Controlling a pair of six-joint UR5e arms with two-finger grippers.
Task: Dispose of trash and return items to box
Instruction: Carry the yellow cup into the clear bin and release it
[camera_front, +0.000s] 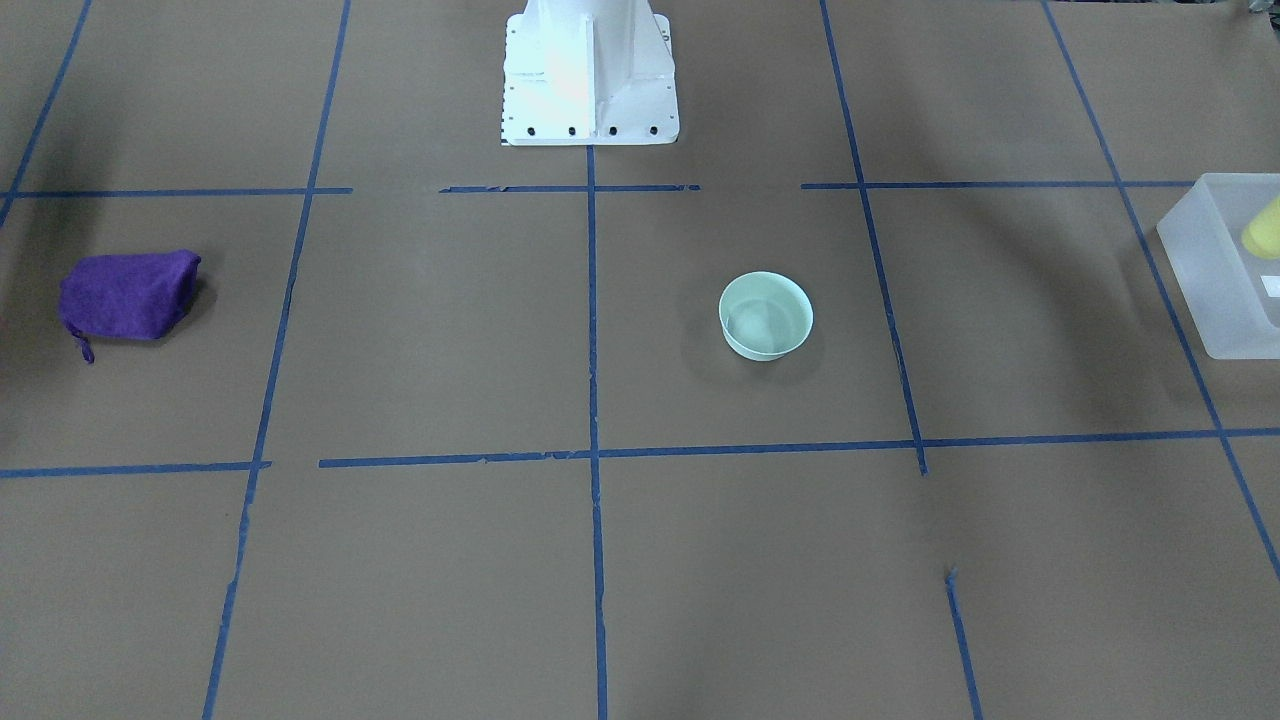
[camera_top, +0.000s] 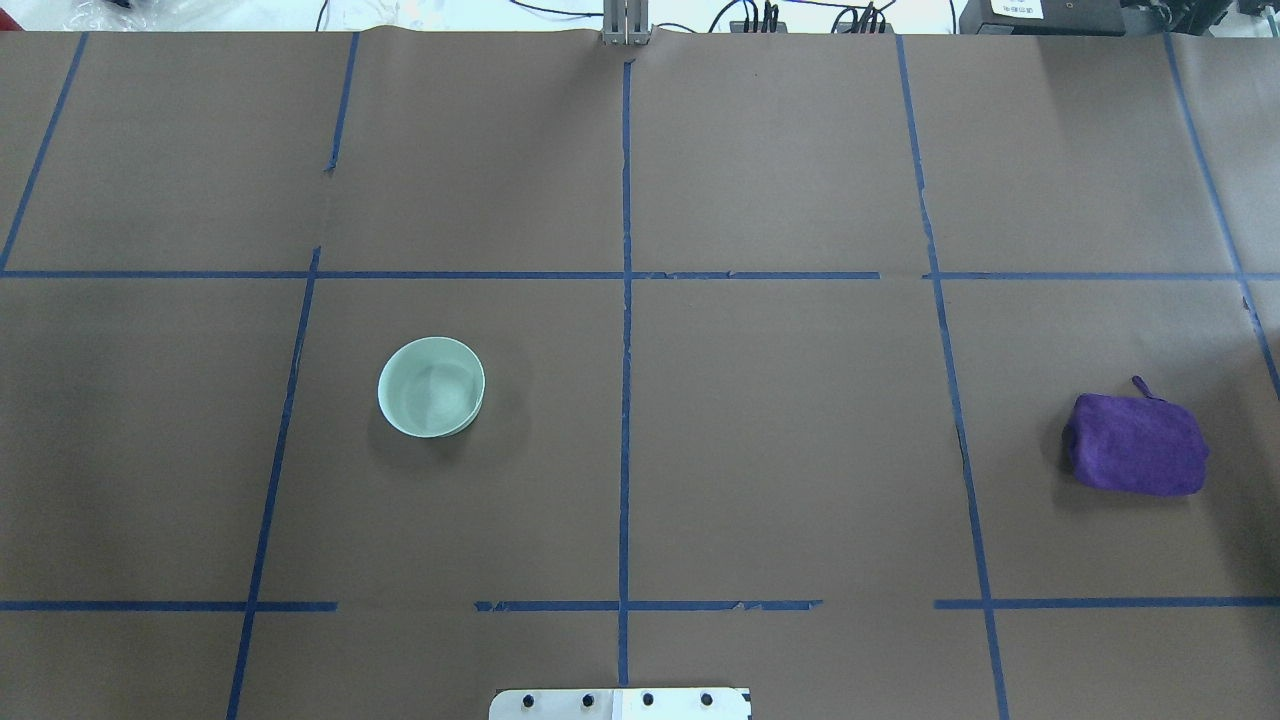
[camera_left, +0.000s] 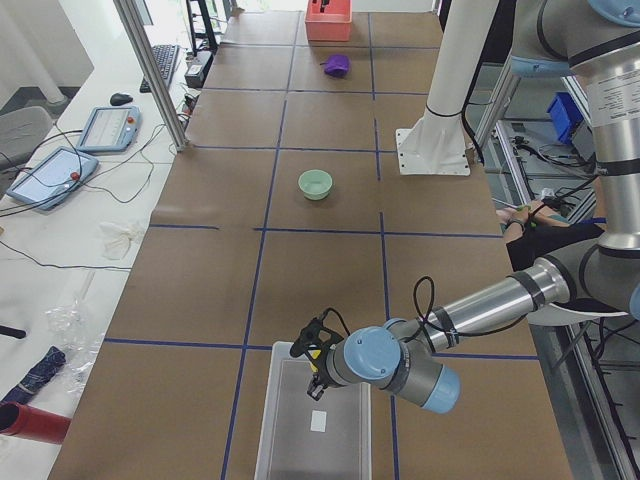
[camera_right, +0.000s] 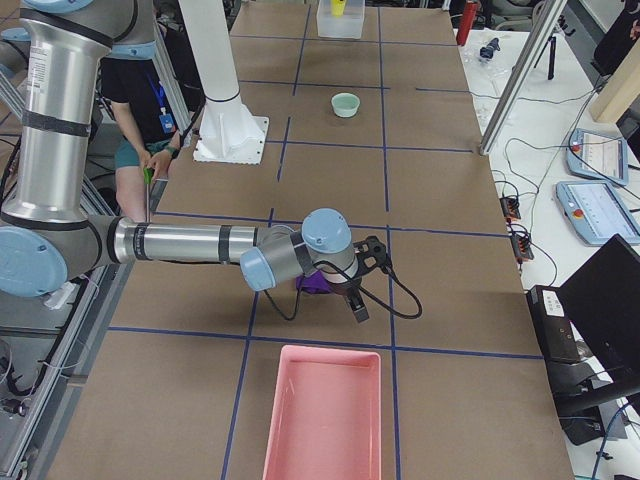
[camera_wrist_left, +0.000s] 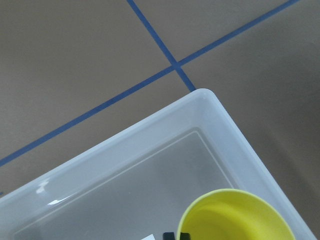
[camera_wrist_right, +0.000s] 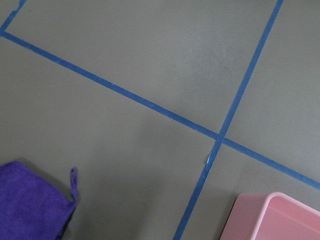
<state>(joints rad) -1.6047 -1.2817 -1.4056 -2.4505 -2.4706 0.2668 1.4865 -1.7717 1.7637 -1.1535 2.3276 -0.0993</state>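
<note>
Cup (camera_wrist_left: 235, 217) lies inside box (camera_wrist_left: 150, 142) outline, near its corner, held by its rim between left jaws. Bowl (camera_top: 431, 386) is upright on counter (camera_top: 780, 450), well apart from box. Right jaws hover near cloth (camera_top: 1137, 445). Left jaws are nearly shut, right jaws wide open.

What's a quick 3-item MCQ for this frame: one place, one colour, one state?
1. The yellow cup is at:
A) the translucent box
B) the pink bin
C) the white robot base

2. The cloth bundle is:
A) red
B) purple
C) green

3. The mint bowl stands:
A) upside down
B) on its side
C) upright, empty

Answers:
1 A: the front and left wrist views show it within the box's outline.
2 B: it is plainly purple in the overhead view.
3 C: its open, bare inside faces up in the overhead view.
</note>
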